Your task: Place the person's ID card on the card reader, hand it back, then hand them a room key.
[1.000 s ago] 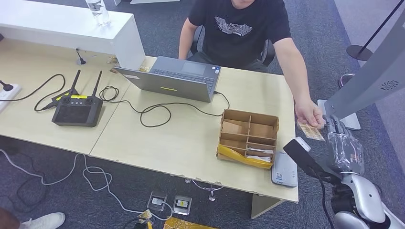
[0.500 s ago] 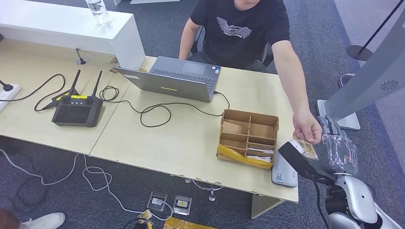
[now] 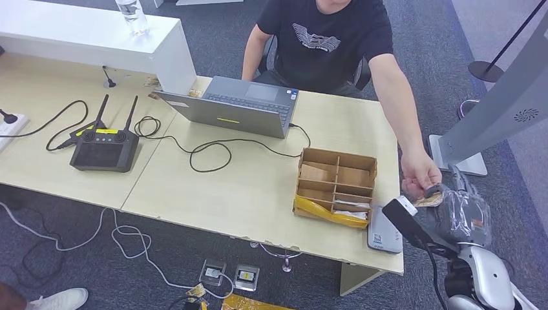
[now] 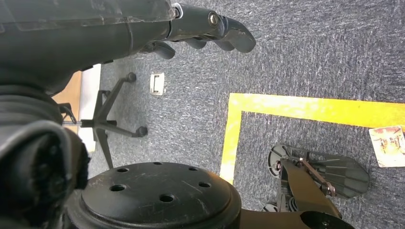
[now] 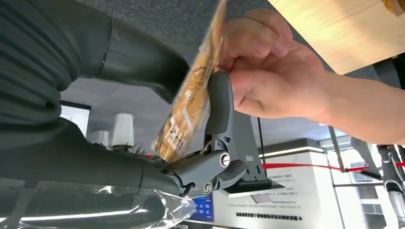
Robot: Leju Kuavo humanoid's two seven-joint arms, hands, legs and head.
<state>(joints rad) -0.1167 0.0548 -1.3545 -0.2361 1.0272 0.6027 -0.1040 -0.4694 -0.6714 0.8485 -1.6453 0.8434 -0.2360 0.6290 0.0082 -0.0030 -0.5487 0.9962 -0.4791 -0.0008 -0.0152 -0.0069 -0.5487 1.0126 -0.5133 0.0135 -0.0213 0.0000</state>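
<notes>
The person's ID card (image 3: 428, 199), yellowish and printed, sits off the table's right end between the person's hand (image 3: 419, 173) and my right hand (image 3: 462, 210). In the right wrist view the ID card (image 5: 191, 95) stands edge-on, pinched between my thick thumb and a dark finger (image 5: 218, 102), while the person's hand (image 5: 272, 71) still has its fingers on the card's far end. The grey card reader (image 3: 384, 231) lies flat at the table's near right corner, just left of my right hand. My left hand (image 4: 143, 28) hangs over the carpet and holds nothing.
A cardboard divider box (image 3: 336, 186) with yellow and white items stands beside the reader. A laptop (image 3: 236, 106), cables and a black controller (image 3: 103, 150) lie further left. A grey kiosk base (image 3: 475, 165) stands on the floor at right. A small card (image 4: 388, 145) lies on the carpet.
The person's hand brought the card down and nearer to my right hand. My right hand's fingers have closed onto the card.
</notes>
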